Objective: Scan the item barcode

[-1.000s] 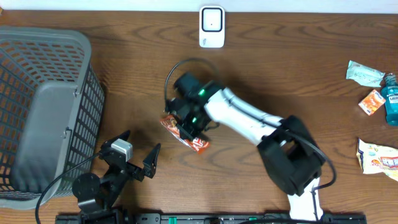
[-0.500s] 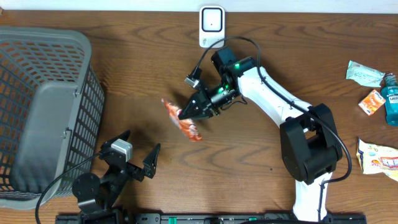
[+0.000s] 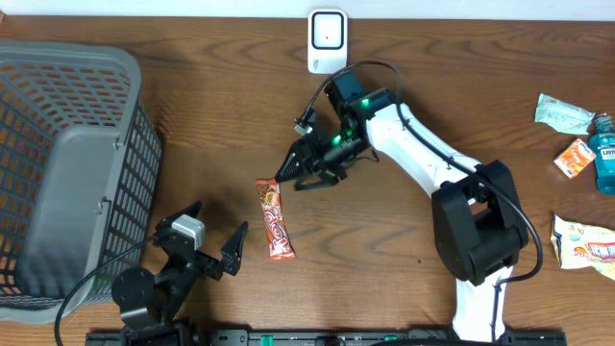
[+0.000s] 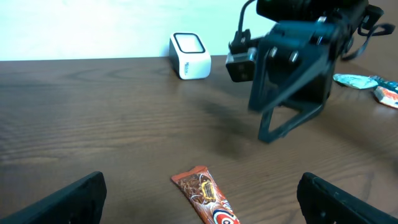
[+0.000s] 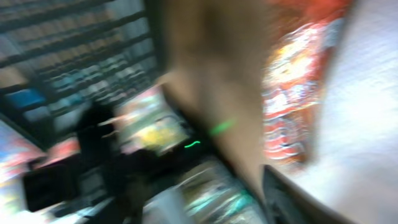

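The item, a red-brown snack bar wrapper (image 3: 276, 219), lies flat and free on the wooden table, in front of the white scanner (image 3: 328, 41) at the far edge. My right gripper (image 3: 294, 177) hovers just above and to the right of the wrapper's far end, with its fingers apart and nothing between them. In the blurred right wrist view the wrapper (image 5: 289, 106) is a red smear beside one dark finger (image 5: 305, 199). My left gripper (image 3: 209, 238) rests open near the front edge. In its wrist view the wrapper (image 4: 205, 198) lies between the wide-spread fingers.
A large grey basket (image 3: 67, 173) fills the left side. At the right edge lie a pale packet (image 3: 562, 113), an orange packet (image 3: 575, 157), a blue bottle (image 3: 603, 154) and another packet (image 3: 586, 240). The right arm (image 4: 292, 87) hangs over the table's middle.
The right gripper swung the wrapper up, then opened. The wrapper fell and now lies on the table closer to the front edge. The left arm is still.
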